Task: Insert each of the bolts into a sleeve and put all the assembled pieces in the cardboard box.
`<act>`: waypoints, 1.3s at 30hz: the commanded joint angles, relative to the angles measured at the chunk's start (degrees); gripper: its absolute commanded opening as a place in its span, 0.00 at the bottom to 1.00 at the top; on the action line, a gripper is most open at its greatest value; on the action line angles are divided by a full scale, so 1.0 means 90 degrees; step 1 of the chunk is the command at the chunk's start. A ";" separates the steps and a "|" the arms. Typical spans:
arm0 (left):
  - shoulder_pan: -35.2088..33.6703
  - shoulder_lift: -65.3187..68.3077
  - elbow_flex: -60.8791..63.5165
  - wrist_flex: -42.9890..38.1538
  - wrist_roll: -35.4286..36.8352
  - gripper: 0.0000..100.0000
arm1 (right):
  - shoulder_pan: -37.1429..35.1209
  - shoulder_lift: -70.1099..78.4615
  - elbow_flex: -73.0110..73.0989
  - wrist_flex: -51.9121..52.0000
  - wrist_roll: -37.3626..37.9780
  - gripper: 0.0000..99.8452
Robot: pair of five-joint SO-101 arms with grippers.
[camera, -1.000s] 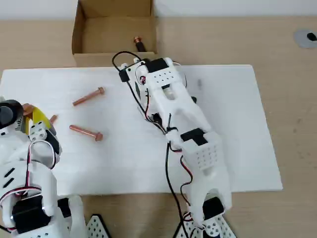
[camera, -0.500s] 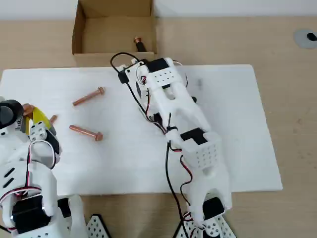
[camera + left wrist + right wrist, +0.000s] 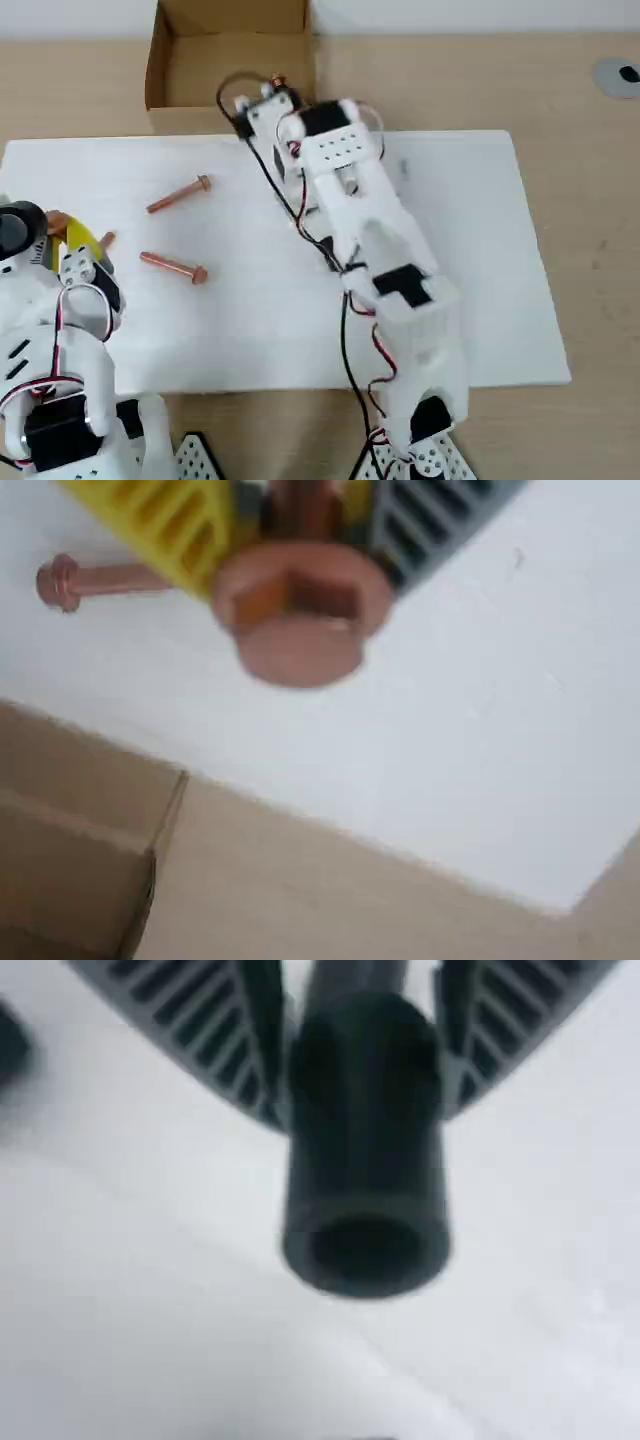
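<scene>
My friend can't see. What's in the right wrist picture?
The right tool grips a black sleeve, whose open round end points at the camera. A white mat lies beyond it.

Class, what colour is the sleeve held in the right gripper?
Black. The sleeve shows best in the right wrist view.

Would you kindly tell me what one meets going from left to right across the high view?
The left gripper holding a bolt → loose bolt nearer the cardboard box → right arm → grey disc.
</scene>
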 commanded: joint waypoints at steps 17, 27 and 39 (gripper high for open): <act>0.2794 -0.1734 -0.1016 0.0830 -0.0244 0.01 | -0.0737 -0.6149 0.0454 0.1006 -0.1328 0.01; 0.2794 -0.1724 -0.1465 0.0518 -0.0225 0.01 | -0.2271 -0.9343 0.4430 -0.0322 -0.1368 0.01; 0.2784 -0.1675 -0.1621 -0.0869 -0.0254 0.01 | -0.2281 -1.0701 0.9031 -0.5031 -0.1407 0.01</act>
